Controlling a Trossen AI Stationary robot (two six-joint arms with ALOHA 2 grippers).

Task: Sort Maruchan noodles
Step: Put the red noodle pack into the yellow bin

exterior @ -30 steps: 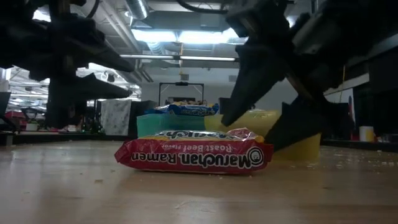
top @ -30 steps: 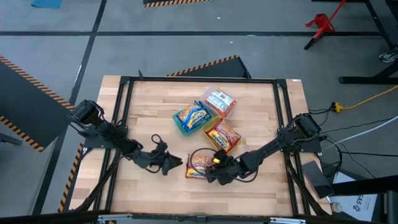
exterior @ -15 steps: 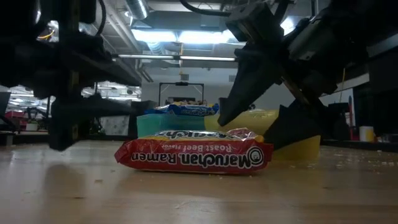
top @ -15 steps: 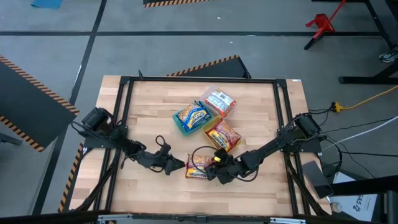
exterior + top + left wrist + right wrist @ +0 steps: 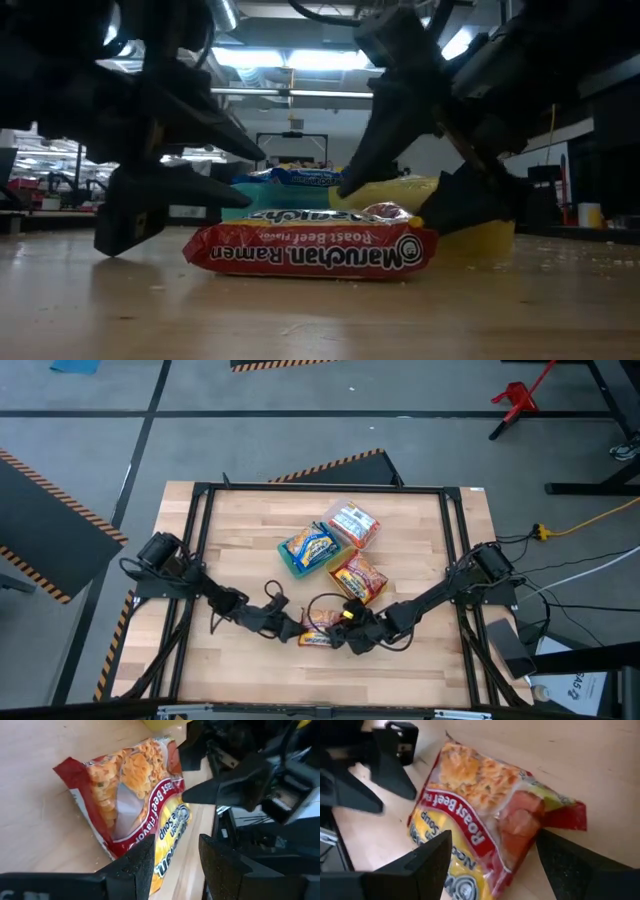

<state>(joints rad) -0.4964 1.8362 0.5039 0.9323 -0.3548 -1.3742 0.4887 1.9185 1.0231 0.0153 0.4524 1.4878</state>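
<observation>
left gripper [image 5: 291, 628] just slid in from the table's left side, fingers apart, right up to the red ramen packet [image 5: 318, 631] near the front edge, where the right gripper [image 5: 343, 637] straddles it partly open, so a two-handed pickup looks close

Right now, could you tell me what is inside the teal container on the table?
The teal container holds a blue-and-yellow noodle packet lying on top, filling most of it. Whether more packets lie beneath cannot be seen, since that packet covers the inside.
</observation>
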